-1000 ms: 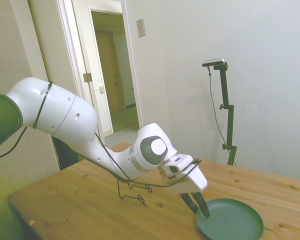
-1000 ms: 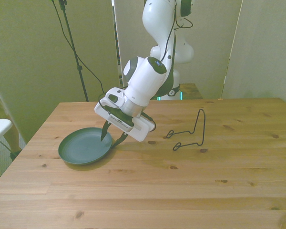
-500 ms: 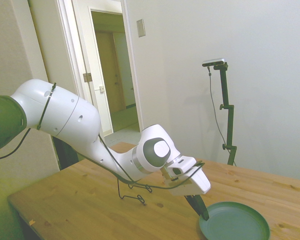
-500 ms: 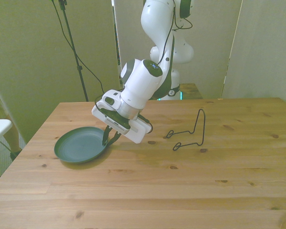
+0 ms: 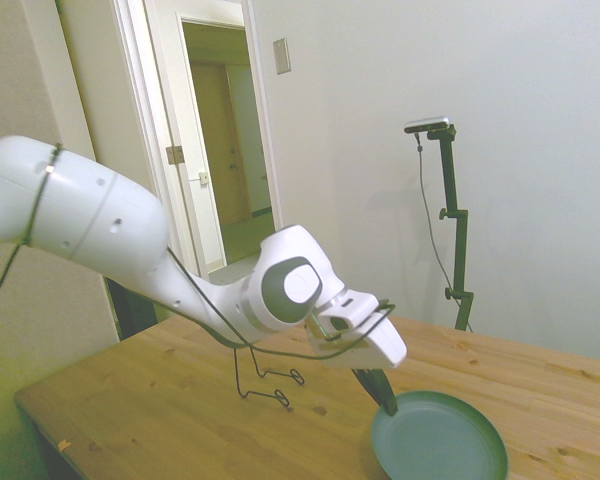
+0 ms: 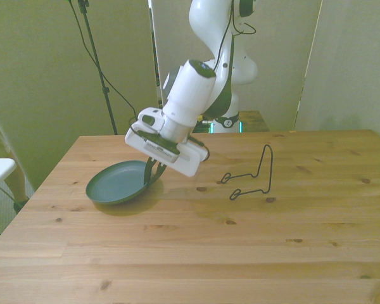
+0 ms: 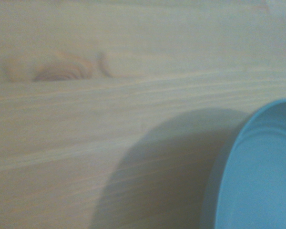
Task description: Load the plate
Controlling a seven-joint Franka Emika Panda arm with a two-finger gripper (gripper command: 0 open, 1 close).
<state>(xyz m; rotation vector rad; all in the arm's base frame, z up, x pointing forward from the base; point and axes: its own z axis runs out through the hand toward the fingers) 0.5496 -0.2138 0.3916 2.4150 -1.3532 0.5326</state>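
- Here, my gripper (image 6: 151, 178) is clamped on the rim of the plate (image 6: 117, 184), the dark fingers (image 5: 383, 395) pinched together over the edge nearest the wire stand (image 6: 252, 178); in the side view the fingers meet the plate (image 5: 440, 438) at its far-left rim.
- The plate is round, shallow and teal-green; it sits toward the front view's left of the wooden table (image 6: 196, 247); it is tilted, the gripped edge raised and the opposite edge lower, with a shadow on the wood beneath it; whether the low edge touches the table, I cannot tell.
- My white arm (image 6: 190, 95) slopes down toward the plate; the flat white wrist block sits just above the fingers.
- The thin black wire stand is on the table toward the front view's right of the plate, well apart from it; it has two feet flat on the wood and an upright loop; in the side view it (image 5: 267, 377) stands behind my forearm.
- The wrist view is soft and close; it shows pale wood grain with a knot (image 7: 62, 71), the curved plate rim (image 7: 257, 171) appearing light blue, and the plate's dark shadow on the wood beside that rim.
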